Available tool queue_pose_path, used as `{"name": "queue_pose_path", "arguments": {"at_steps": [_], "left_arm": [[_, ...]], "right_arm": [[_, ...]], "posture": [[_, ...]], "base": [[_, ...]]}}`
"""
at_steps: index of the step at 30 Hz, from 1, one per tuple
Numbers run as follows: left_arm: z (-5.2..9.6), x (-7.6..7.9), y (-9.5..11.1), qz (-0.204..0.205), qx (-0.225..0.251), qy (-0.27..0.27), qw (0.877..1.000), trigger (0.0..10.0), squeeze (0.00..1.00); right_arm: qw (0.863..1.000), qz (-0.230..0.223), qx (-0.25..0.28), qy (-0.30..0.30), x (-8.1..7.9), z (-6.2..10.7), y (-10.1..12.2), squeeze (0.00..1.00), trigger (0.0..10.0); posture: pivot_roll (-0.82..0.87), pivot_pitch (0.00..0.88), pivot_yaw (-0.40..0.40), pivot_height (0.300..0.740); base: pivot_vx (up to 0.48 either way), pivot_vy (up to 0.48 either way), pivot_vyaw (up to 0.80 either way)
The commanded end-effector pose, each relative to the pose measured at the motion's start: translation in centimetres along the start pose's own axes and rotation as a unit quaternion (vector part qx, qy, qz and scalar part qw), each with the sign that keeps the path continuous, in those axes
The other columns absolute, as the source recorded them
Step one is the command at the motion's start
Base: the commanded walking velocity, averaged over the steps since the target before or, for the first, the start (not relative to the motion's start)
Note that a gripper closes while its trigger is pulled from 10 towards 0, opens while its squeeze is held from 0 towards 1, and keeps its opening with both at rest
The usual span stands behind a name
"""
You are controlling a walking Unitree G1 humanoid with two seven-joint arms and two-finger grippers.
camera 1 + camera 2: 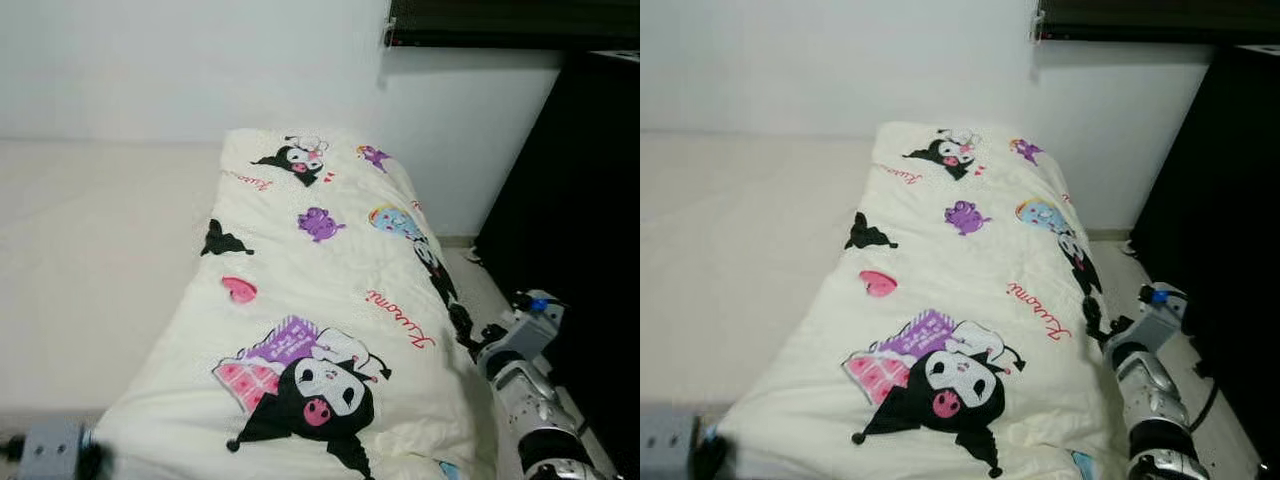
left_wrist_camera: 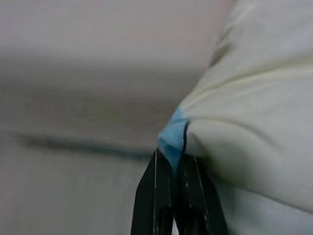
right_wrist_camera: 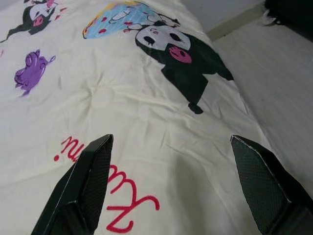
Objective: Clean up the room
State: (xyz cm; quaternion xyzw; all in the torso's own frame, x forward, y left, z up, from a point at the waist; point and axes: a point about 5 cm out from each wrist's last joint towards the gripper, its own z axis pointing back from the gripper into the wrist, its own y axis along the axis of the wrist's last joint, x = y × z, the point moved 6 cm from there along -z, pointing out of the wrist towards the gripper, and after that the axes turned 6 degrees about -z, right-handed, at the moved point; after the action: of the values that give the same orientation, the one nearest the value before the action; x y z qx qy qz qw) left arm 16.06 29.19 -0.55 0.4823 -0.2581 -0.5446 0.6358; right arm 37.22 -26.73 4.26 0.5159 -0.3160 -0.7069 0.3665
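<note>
A cream quilt (image 1: 320,290) printed with black, pink and purple cartoon figures lies lengthwise along the right side of the bed. My left gripper (image 2: 171,159) is shut on a blue-edged corner of the quilt (image 2: 172,139) at the near left end, low in the left eye view (image 1: 95,462). My right gripper (image 3: 171,139) stands open just above the quilt's right edge (image 1: 1095,320), with the fabric and a black cartoon print (image 3: 181,54) between and beyond its fingers (image 3: 83,181).
The bare cream mattress (image 1: 90,250) spreads to the left of the quilt, against a white wall (image 1: 200,60). A tall dark cabinet (image 1: 590,200) stands on the right, leaving a narrow strip of pale floor (image 1: 490,290) beside the bed. A dark shelf (image 1: 500,25) hangs above.
</note>
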Motion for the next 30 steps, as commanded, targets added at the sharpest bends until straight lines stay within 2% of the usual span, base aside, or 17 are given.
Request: {"name": "queue_pose_path", "arguments": {"at_steps": [1, 4, 5, 8, 9, 11, 12, 13, 15, 20, 21, 23, 24, 26, 27, 29, 30], "left_arm": [[1.5, -3.3, -2.5, 0.020, -0.055, 0.065, 0.996, 0.0, 0.00], [3.0, -2.1, -5.5, 0.050, -0.114, 0.044, 0.991, 0.4, 0.00], [3.6, -1.7, -6.6, 0.057, -0.136, 0.038, 0.988, 0.0, 0.00], [3.9, -1.4, -7.3, 0.063, -0.152, 0.030, 0.986, 0.0, 0.00], [4.0, -1.3, -7.8, 0.065, -0.161, 0.028, 0.984, 4.0, 0.00], [3.7, -1.1, -7.9, 0.064, -0.167, 0.024, 0.984, 10.0, 0.00], [3.6, -1.0, -7.9, 0.063, -0.165, 0.023, 0.984, 10.0, 0.00], [3.4, -1.0, -7.7, 0.059, -0.165, 0.021, 0.984, 10.0, 0.97], [3.3, -1.0, -7.6, 0.058, -0.163, 0.020, 0.985, 10.0, 1.00], [2.0, -0.4, -6.7, -0.034, -0.159, -0.056, 0.985, 10.0, 1.00], [2.0, -0.4, -6.7, -0.034, -0.159, -0.056, 0.985, 10.0, 1.00], [2.1, -0.3, -6.7, -0.115, -0.176, -0.140, 0.967, 10.0, 1.00], [2.1, -0.3, -6.7, -0.115, -0.176, -0.140, 0.967, 10.0, 1.00], [2.8, -0.4, -6.0, -0.177, -0.184, -0.230, 0.939, 10.0, 1.00], [2.8, -0.4, -6.0, -0.177, -0.184, -0.230, 0.939, 10.0, 1.00], [3.3, 1.4, -1.5, -0.153, -0.110, -0.334, 0.923, 10.0, 1.00], [3.6, 3.1, 2.6, -0.081, -0.042, -0.386, 0.918, 10.0, 1.00]], "right_arm": [[1.000, 0.002, -0.008, 0.007, -0.5, -0.2, -0.4, 0.00, 10.0], [1.000, 0.006, -0.011, 0.009, -0.7, -0.3, -0.4, 0.00, 10.0], [1.000, 0.007, -0.012, 0.009, -0.7, -0.3, -0.5, 0.00, 10.0], [1.000, 0.008, -0.013, 0.009, -0.7, -0.4, -0.5, 0.00, 10.0], [1.000, 0.009, -0.014, 0.009, -0.6, -0.3, -0.6, 0.00, 10.0], [1.000, 0.013, -0.018, 0.009, -0.5, -0.3, -0.8, 0.00, 10.0], [1.000, 0.016, -0.019, 0.008, -0.4, -0.2, -0.9, 0.00, 10.0], [1.000, 0.018, -0.021, 0.009, -0.4, -0.2, -1.0, 0.00, 10.0], [1.000, 0.019, -0.022, 0.009, -0.4, -0.2, -1.1, 0.00, 10.0], [0.999, 0.020, -0.026, 0.010, -0.3, -0.1, -1.4, 0.00, 10.0], [0.999, 0.020, -0.026, 0.010, -0.3, -0.1, -1.4, 0.00, 10.0], [0.999, 0.025, -0.032, 0.014, -0.3, -0.1, -1.6, 0.00, 10.0], [0.999, 0.025, -0.032, 0.014, -0.3, -0.1, -1.6, 0.00, 10.0], [0.999, 0.026, -0.035, 0.017, -0.4, -0.1, -1.6, 0.00, 10.0], [0.999, 0.026, -0.035, 0.017, -0.4, -0.1, -1.6, 0.00, 10.0], [0.999, 0.016, -0.027, 0.021, -0.6, -0.2, -1.3, 0.00, 10.0], [0.999, 0.012, -0.022, 0.029, -0.9, -0.2, -1.1, 0.00, 10.0]], "posture": [[0.21, 0.076, -0.090, 0.575], [0.21, 0.076, -0.090, 0.575], [0.21, 0.076, -0.090, 0.575], [0.21, 0.076, -0.092, 0.575], [0.21, 0.076, -0.092, 0.575], [0.19, 0.075, -0.090, 0.575], [0.19, 0.075, -0.090, 0.575], [0.19, 0.073, -0.090, 0.575], [0.19, 0.073, -0.090, 0.575], [0.18, 0.068, -0.093, 0.575], [0.18, 0.068, -0.093, 0.575], [0.18, 0.068, -0.093, 0.575], [0.18, 0.068, -0.093, 0.575], [0.18, 0.067, -0.096, 0.575], [0.18, 0.067, -0.096, 0.575], [0.19, 0.065, -0.097, 0.575], [0.19, 0.063, -0.099, 0.575]], "base": [[0.000, 0.000, 0.00], [0.000, 0.000, 0.00], [0.000, 0.000, 0.00], [0.000, 0.000, 0.00], [0.000, 0.000, 0.00], [0.000, 0.000, 0.00], [0.000, 0.000, 0.00], [0.000, 0.000, 0.00], [0.000, 0.000, 0.00], [0.000, 0.000, 0.00], [0.000, 0.000, 0.00], [0.000, 0.000, 0.00], [0.000, 0.000, 0.00], [0.000, 0.000, 0.00], [0.000, 0.000, 0.00], [0.000, 0.000, 0.00], [0.000, 0.000, 0.00]]}}
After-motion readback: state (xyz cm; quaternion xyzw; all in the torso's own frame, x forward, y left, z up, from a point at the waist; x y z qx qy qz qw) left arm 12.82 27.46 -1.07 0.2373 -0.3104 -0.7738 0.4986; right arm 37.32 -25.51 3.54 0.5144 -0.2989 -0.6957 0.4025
